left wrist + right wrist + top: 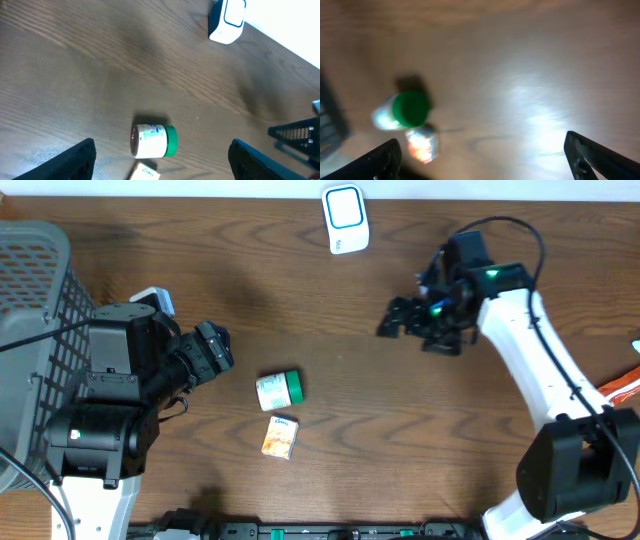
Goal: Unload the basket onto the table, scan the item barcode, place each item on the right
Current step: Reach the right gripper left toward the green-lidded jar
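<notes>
From above, the green-capped jar (279, 389) lies on its side mid-table, free of both arms, with an orange packet (280, 437) just below it. Only this view takes in the mesh basket (30, 270) at the left. The left gripper (222, 350) and right gripper (392, 317) are both spread wide and empty. The left wrist view shows the jar's label and the white scanner (227, 19) well beyond it. The right wrist view is blurred and faces the cap.
</notes>
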{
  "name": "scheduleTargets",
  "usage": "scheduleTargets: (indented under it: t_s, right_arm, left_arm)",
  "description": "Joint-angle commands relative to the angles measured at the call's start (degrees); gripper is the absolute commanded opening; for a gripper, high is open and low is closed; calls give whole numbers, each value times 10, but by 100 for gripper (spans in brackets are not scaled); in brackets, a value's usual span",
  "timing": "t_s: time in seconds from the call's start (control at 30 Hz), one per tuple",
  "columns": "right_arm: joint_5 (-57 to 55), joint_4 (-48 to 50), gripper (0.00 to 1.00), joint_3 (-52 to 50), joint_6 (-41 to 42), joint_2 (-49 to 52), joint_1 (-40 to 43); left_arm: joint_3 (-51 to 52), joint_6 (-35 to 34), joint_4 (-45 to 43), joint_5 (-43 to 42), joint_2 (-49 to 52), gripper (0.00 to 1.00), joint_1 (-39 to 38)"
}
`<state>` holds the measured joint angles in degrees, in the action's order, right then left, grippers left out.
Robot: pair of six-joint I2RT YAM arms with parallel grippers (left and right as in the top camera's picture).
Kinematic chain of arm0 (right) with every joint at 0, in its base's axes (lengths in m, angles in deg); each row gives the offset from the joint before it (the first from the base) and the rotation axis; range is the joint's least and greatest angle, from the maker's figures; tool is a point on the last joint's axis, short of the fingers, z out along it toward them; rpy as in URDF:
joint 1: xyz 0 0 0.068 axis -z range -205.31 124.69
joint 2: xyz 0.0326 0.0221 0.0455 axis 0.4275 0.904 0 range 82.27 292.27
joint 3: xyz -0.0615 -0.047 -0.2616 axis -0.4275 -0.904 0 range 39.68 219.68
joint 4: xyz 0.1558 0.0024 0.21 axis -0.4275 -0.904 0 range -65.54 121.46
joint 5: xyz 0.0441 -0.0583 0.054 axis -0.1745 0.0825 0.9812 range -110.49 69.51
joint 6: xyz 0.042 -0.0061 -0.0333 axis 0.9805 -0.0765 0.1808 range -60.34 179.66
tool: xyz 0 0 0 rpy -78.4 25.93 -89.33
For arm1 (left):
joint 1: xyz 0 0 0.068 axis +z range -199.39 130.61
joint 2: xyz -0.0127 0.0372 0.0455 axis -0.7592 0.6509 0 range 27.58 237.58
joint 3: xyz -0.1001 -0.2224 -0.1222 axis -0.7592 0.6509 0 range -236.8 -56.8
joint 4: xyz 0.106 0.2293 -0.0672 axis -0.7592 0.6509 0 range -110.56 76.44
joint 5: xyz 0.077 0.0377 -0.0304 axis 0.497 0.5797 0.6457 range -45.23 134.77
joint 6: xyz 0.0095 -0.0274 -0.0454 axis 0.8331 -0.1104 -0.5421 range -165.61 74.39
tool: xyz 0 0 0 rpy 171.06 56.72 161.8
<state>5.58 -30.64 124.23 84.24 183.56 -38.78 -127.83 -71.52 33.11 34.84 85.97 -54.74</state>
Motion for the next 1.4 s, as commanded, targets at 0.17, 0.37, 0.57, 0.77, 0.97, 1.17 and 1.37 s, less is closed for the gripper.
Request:
scheduleTargets:
  t_s: [0.17, 0.37, 0.57, 0.77, 0.97, 1.17, 1.37]
  right_arm:
    - [14, 1, 99, -3, 61, 2, -104]
    - [-141, 40, 99, -3, 60, 2, -221]
    - [-286, 93, 99, -3, 61, 11, -312]
    - [-285, 140, 99, -3, 60, 50, -339]
    - [-283, 202, 99, -3, 61, 86, -378]
    - [-361, 205, 99, -2, 142, 96, -406]
    - [-360, 223, 99, -2, 142, 96, -407]
  left_arm:
    - [-7, -7, 0, 5, 0, 85, 2]
    - [-8, 18, 0, 6, -3, 98, 3]
    - [-33, 27, -2, 79, -60, 98, 3]
    - [-52, 43, 0, 156, -142, 98, 3]
    - [-52, 43, 21, 166, -192, 98, 3]
    - [-52, 43, 52, 171, -196, 98, 3]
    - [-52, 43, 63, 171, -196, 98, 3]
